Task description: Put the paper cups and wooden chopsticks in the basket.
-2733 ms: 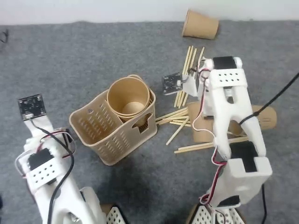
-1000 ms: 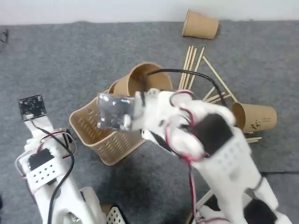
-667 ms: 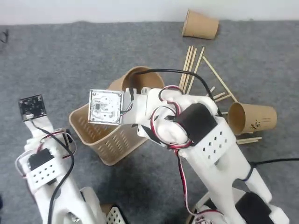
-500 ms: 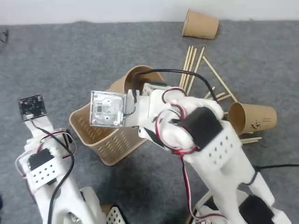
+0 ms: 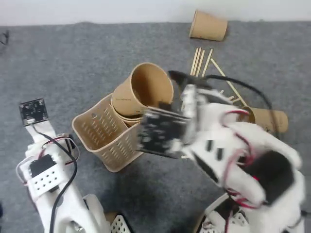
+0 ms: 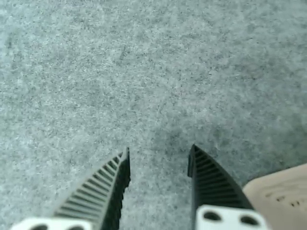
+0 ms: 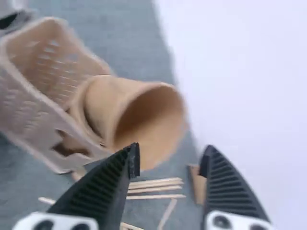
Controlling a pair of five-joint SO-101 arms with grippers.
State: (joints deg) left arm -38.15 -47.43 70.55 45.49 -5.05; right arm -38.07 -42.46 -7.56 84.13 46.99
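From the high view, the basket (image 5: 99,133) sits mid-surface with stacked paper cups (image 5: 127,108) in it. The top cup (image 5: 146,90) leans out, its mouth tipped away from the left arm (image 5: 46,170). The right arm (image 5: 228,150) hangs just beside the basket, on the side where everything left to collect lies. One loose cup (image 5: 272,121) lies on its side close behind that arm, partly hidden, its long axis running across the view. A second cup (image 5: 208,25) lies far off at the surface's back edge. The wooden chopsticks (image 5: 200,59) are scattered between them, mostly pointing from the arm toward the back edge. You should judge the right arm nearer to all of these. The left arm stands on the basket's opposite side.

In the left wrist view, the jaws are parted and empty over bare grey surface. A beige corner (image 6: 283,189), probably the basket, sits just beside one fingertip.

In the right wrist view, the jaws are spread wide, gripping nothing. The leaning cup (image 7: 139,117) and basket (image 7: 38,62) lie just ahead of the tips. A few chopsticks (image 7: 153,188) lie crosswise between them on the surface, so you would need to turn the wrist to close across their width.
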